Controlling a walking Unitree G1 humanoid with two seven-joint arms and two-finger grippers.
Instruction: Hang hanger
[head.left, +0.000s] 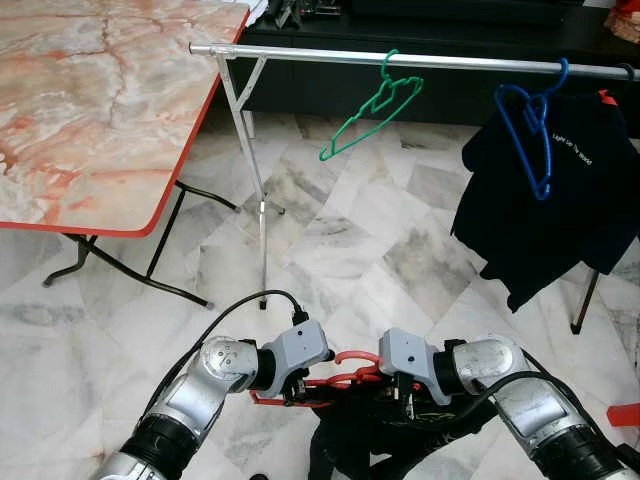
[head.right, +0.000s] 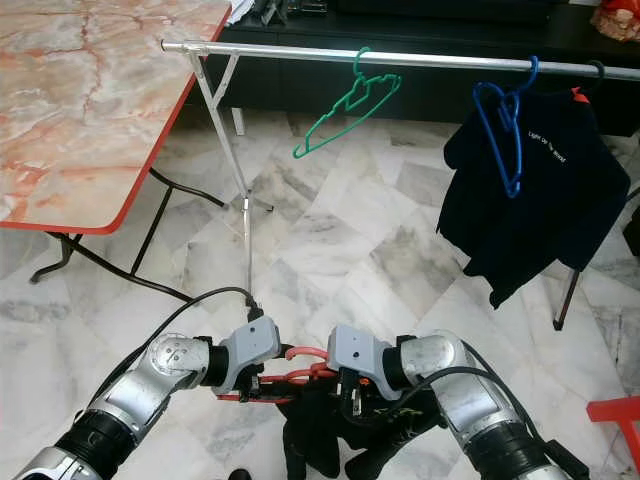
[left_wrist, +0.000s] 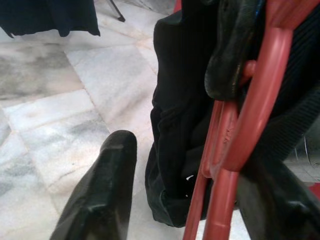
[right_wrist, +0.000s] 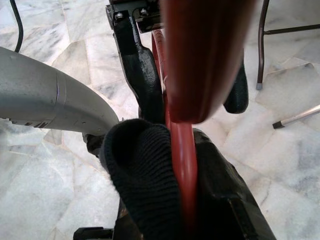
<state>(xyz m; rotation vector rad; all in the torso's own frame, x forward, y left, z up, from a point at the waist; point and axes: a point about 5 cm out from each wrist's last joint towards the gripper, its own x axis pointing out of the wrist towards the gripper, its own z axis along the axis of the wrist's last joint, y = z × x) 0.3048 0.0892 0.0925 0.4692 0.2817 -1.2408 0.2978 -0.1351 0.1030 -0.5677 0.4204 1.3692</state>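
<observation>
A red hanger (head.left: 345, 376) with a dark garment (head.left: 365, 445) draped on it sits low in front of me, between my two grippers. My right gripper (head.left: 396, 388) is shut on the hanger near its hook, with cloth bunched over one finger (right_wrist: 145, 170). From the other side my left gripper (head.left: 296, 390) stands open, its fingers (left_wrist: 100, 190) straddling the hanger's red bar (left_wrist: 225, 150). Far above and ahead runs the silver clothes rail (head.left: 450, 62).
On the rail hang an empty green hanger (head.left: 372, 108) and a blue hanger (head.left: 535, 130) beside a dark T-shirt (head.left: 560, 215). A marble-topped folding table (head.left: 100, 100) stands at the left, next to the rail's leg (head.left: 262, 220). Something red (head.left: 625, 415) lies at the right on the marble floor.
</observation>
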